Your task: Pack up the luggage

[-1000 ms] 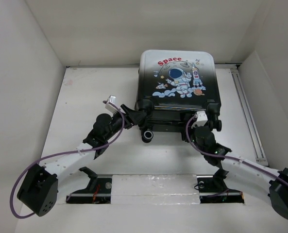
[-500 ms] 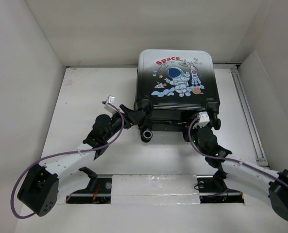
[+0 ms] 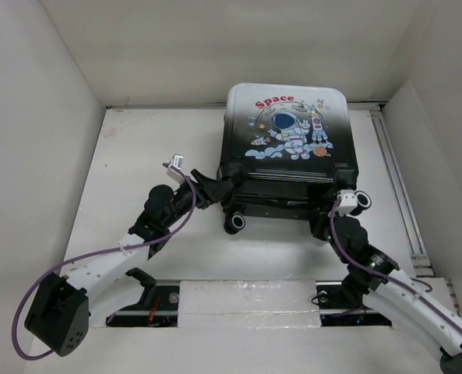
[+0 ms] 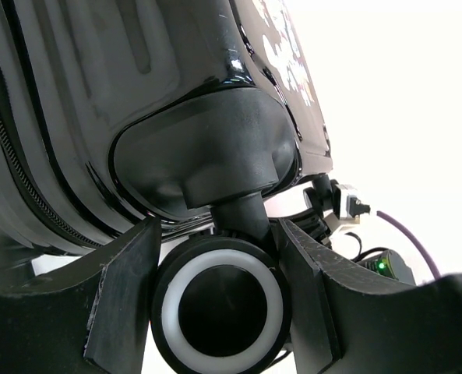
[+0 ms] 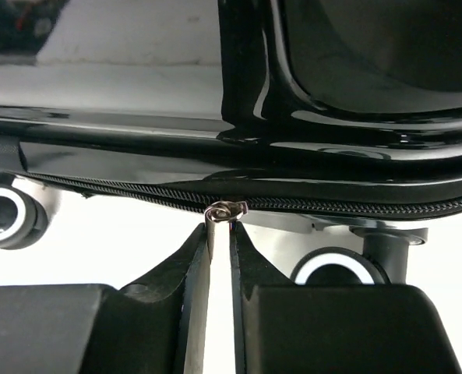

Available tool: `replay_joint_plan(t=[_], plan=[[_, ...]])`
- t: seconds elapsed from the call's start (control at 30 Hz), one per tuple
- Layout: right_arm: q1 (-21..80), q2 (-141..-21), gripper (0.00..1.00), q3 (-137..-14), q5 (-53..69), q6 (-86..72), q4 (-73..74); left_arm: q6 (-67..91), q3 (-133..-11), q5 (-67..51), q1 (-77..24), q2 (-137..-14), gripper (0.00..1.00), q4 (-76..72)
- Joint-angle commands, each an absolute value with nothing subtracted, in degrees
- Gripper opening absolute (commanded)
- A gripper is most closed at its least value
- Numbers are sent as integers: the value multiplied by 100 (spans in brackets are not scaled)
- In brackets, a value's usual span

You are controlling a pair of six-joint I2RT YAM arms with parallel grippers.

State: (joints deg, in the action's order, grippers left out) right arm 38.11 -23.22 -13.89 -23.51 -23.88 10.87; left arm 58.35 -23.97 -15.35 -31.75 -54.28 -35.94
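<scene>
The luggage [image 3: 289,148] lies flat at the surface's far side. Its shell looks stiff and slick, so my left hand [image 4: 219,234] clamps a wheel [image 4: 219,308] and my right hand [image 5: 220,232] pinches the zipper pull [image 5: 224,209].

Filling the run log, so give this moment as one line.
left pincer: shut on wheel | right pincer: shut on zipper pull | luggage: print side up

White-to-black astronaut-print luggage [image 3: 289,148]
</scene>
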Motion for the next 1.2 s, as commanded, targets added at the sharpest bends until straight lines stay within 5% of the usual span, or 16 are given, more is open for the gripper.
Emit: replay_joint_plan(t=[0.0,0.17,0.4,0.7,1.0,1.13,1.17], plan=[[3586,-2267,0,-1890,-3078,-2401,740,5897,-2769,-992,-2865,-4957,0,-4772],[3917,-3380,0,-1494,-1015,-2566,-1771,5968,-2768,-1046,-3505,-5509,0,-5211],[5922,-6519,0,-3073,-731,-1802,-3558,6344,-3164,-1448,-4078,-6494,0,-5993],[6196,-9312,0,-4033,360,-2249,-5983,6258,-3674,-1214,-4913,-6732,0,-6178],[6486,-9932,0,-4491,-69,-2522,-7707,6645,-3569,-1257,-4983,-6839,0,-6609],[6539,-10142,0,-3684,-658,-2996,-8884,6575,-3507,-1152,-4983,-6707,0,-6557],[6487,-9942,19,-3561,-659,-3058,-8834,6522,-3507,-1082,-4983,-6636,0,-6348]])
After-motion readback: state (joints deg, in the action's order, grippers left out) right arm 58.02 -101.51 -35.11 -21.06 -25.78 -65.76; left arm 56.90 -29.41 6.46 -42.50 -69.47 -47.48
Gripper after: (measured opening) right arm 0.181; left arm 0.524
